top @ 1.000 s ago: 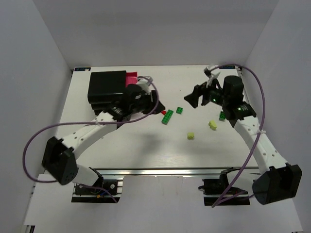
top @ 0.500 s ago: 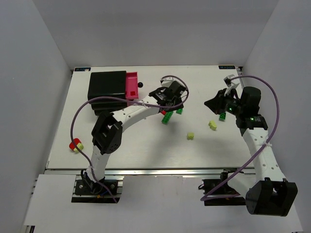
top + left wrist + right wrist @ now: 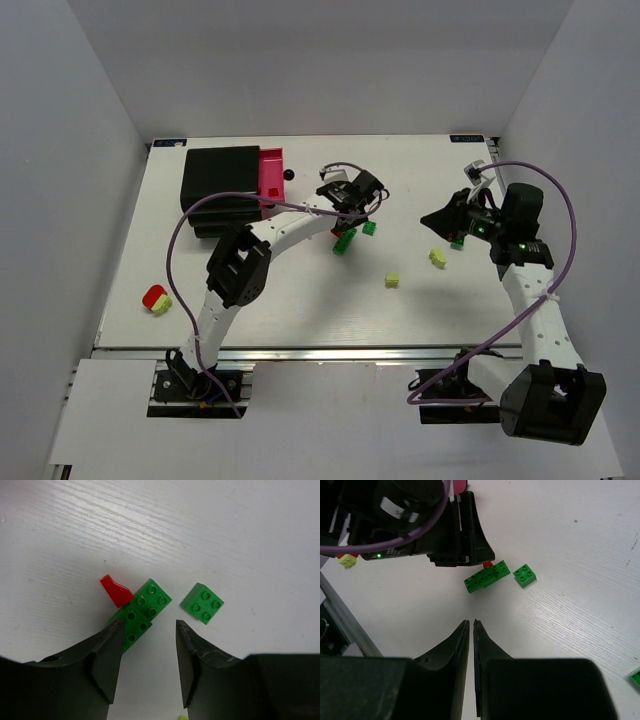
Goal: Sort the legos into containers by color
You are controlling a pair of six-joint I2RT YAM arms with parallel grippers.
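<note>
White table, black cabinet at its far-left corner. One pink drawer is pulled out to the right, knob pointing at table centre.

Left gripper is stretched to mid-table, jaws open, nothing between them. It hangs over the long green strip, whose near end sits just beside the left finger.

Right gripper is on the right side, jaws closed and empty, tips pointing toward centre.

Legos, all on the table:
- red piece touching the strip
- green square just right of it
- two pale yellow bricks nearer the front
- small green brick by the right gripper
- red-and-yellow pair at the left edge
</note>
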